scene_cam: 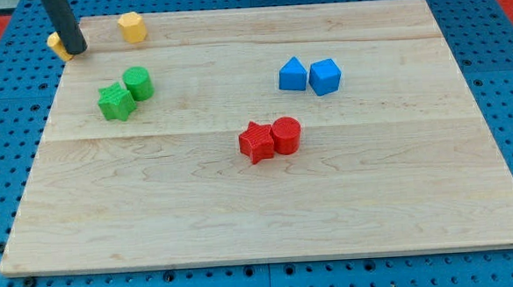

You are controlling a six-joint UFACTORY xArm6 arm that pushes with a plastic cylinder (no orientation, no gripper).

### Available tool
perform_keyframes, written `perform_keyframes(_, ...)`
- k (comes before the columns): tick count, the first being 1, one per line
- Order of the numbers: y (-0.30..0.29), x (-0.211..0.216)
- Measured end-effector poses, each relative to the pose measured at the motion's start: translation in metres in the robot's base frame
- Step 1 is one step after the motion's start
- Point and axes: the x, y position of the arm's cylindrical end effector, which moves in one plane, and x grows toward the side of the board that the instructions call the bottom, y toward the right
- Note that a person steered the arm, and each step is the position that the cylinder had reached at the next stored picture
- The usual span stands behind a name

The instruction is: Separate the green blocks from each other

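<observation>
Our tip (76,51) sits way up in the view's top left corner, right at the edge of the wooden board (269,222), and it's just a bare rod holding nothing. It's touching or at least right against a yellow block (57,42), which the rod partly hides, so we can't make out its shape. A second yellow block (132,27), looks like a chunky hexagon-ish thing, sits a bit to the right along the top edge, apart from the tip. The green star (115,102) and green cylinder (138,83) are below the tip and a little to the right, pressed up against each other, star on the lower left and cylinder on the upper right. Nothing lies between the tip and that green pair. Further out, near the middle of the board, a red star (256,143) touches a red cylinder (286,135). Over toward the view's right, two blue blocks (309,75) sit side by side, just about touching, well away from the greens.
</observation>
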Motion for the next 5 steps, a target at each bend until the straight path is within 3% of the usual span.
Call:
perform_keyframes(1,0.001,0.051)
perform_keyframes(2,-0.031,0.026)
perform_keyframes(3,-0.023,0.011)
perform_keyframes(4,0.05,0.016)
perform_keyframes(5,0.17,0.061)
